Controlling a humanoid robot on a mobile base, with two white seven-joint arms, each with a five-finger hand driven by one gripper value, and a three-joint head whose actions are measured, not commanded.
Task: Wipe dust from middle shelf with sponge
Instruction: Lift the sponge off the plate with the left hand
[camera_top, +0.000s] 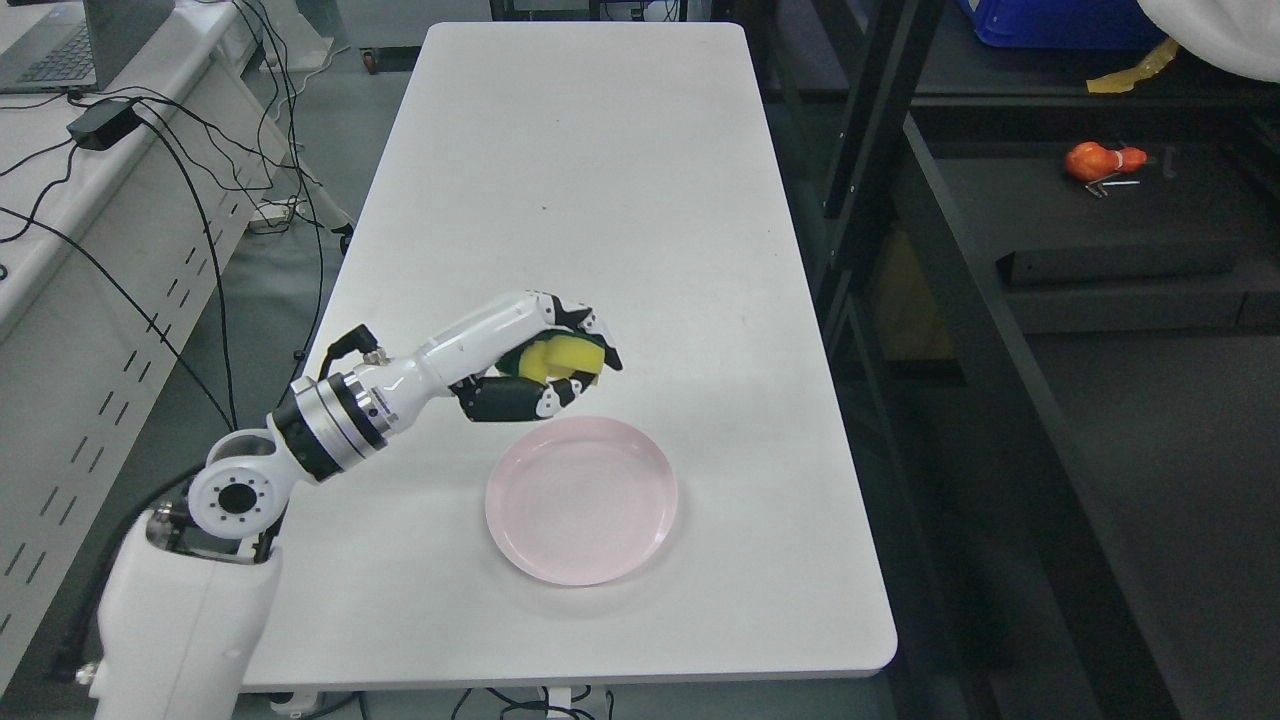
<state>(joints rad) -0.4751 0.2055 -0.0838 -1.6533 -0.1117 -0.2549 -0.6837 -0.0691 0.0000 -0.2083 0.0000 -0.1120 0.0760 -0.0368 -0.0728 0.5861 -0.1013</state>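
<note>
The fingers (585, 325) of the left hand (535, 365) were curled tight around the sponge (562, 360), a yellow block with a green scouring side, black fingertips pressing over its top while the thumb side clamped it from beneath. The sponge was held in the air just above the far rim of the pink plate (581, 500), clear of it and not touching. From the hand, the white forearm ran back and down to the left of the plate, through a metal wrist collar to the robot's body at the near left corner of the surface (600, 180). The plate lay empty on the white surface, near its front edge. Well to the right of the plate stood the dark shelf rack (930, 250), its posts just beside the surface edge; an orange object (1098, 160) lay on one of its boards farther right (which level counted as the middle one could not be told from this view). The right hand was not visible. My judgement was that the carry across to the shelf carried the risk: the sponge was soft and pinched at one end, so it could squirm out during the swing, and the rack's posts might catch the forearm on the way in.
</note>
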